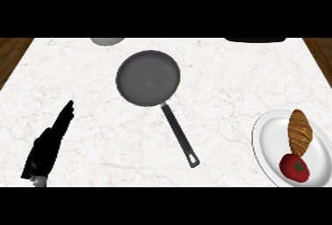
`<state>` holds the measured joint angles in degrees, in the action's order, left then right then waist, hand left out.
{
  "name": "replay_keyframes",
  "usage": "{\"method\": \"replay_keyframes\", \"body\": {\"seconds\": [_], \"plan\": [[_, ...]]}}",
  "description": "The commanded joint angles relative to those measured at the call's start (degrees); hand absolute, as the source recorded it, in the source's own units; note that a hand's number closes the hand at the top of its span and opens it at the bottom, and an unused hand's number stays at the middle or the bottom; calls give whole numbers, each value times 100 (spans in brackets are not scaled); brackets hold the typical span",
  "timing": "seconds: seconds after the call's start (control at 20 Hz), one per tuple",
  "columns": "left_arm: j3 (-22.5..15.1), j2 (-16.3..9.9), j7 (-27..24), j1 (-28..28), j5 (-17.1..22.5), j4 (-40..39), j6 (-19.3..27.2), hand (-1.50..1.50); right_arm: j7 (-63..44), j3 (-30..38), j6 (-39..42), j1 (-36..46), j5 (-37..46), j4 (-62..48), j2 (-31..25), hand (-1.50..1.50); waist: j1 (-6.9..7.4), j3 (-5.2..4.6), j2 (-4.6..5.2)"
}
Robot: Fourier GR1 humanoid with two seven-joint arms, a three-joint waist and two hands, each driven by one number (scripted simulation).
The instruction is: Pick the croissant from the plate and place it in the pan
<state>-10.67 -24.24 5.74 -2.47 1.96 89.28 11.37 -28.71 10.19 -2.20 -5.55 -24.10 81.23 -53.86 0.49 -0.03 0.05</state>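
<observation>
The croissant is located on the plate at the counter's right edge, beside a tomato. The pan is positioned near the centre, handle directed toward the front edge. The left hand is held open, fingers straight, near the left edge.

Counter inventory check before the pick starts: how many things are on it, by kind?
Cookware: 1, the pan
Tableware: 1, the plate
Food: 2, the croissant and a tomato, both on the plate
Cut off at the far edge, kind unclear: 2, a grey object and a dark object
Total: 6
</observation>
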Motion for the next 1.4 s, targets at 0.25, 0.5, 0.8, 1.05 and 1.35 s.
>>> {"method": "replay_keyframes", "body": {"seconds": [0.25,0.5,0.8,1.05,1.35], "plan": [[8,266,-50,-199,-304,108,35,0,-997,-641,907,1409,322,-797,113,-150,37,3,6],[-29,253,190,-131,-357,251,-99,0,-1564,-1139,1377,1939,628,-1074,167,-150,77,3,14],[85,386,387,-172,-467,450,-63,0,-2534,-1166,2018,2378,583,-1095,172,-150,17,1,-4],[309,479,-92,-167,-462,-49,-402,0,-2532,-1111,1980,2885,1004,-1374,816,-150,11,1,2],[433,624,-17,-355,-670,231,-330,0,-2545,-1063,2313,2821,1424,-1843,1024,-150,-15,2,-4]]}}
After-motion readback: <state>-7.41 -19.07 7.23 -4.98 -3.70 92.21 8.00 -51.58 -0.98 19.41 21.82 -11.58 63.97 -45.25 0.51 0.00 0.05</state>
